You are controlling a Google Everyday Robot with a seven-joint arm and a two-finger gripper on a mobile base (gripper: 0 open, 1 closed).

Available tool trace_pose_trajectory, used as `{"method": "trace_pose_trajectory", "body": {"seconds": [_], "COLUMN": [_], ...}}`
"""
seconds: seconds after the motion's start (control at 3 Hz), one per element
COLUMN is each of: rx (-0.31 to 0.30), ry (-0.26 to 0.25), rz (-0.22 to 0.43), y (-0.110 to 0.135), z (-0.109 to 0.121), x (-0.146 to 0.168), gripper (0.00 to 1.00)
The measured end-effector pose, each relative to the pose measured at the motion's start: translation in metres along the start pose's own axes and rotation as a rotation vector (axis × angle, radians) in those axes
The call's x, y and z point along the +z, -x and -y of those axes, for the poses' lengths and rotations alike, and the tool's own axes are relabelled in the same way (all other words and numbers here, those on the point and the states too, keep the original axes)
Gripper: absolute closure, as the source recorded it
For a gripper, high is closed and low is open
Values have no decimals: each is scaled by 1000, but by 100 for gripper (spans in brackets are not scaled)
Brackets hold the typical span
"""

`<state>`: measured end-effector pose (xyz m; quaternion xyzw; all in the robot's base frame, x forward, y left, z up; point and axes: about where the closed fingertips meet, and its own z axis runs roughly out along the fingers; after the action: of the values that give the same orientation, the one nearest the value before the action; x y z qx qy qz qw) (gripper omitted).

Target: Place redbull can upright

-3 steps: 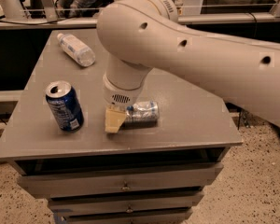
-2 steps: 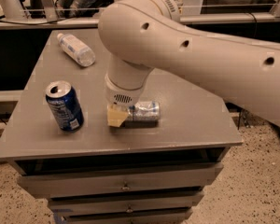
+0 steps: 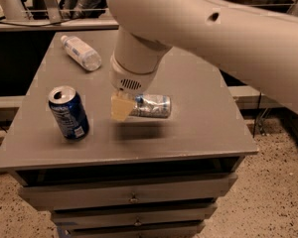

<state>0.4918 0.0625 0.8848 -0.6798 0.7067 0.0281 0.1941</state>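
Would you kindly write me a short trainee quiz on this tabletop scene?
1. True or false: the redbull can stands upright.
2. Which item stands upright? A) clear bottle B) blue soda can C) redbull can
3. Where is the gripper?
Key: 1 false, it is held on its side just above the table. 2 B; the clear bottle lies flat. 3 Low over the table, at the redbull can's end nearer the blue soda can.

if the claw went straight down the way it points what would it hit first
Probably the table under the redbull can, which is held on its side in the claw. Depth is unclear.
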Motion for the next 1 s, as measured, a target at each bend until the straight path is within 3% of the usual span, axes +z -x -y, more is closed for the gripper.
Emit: {"method": "trace_pose_trajectory", "body": {"seconds": [0.33,0.67,1.0], "rx": [30,95,163], "ry": [-15,-4,14], "rz": [102,295,526], "y": [14,21,18], "z": [18,40,55], "x": [-31,-50,-44], "gripper": [100,100,100]}}
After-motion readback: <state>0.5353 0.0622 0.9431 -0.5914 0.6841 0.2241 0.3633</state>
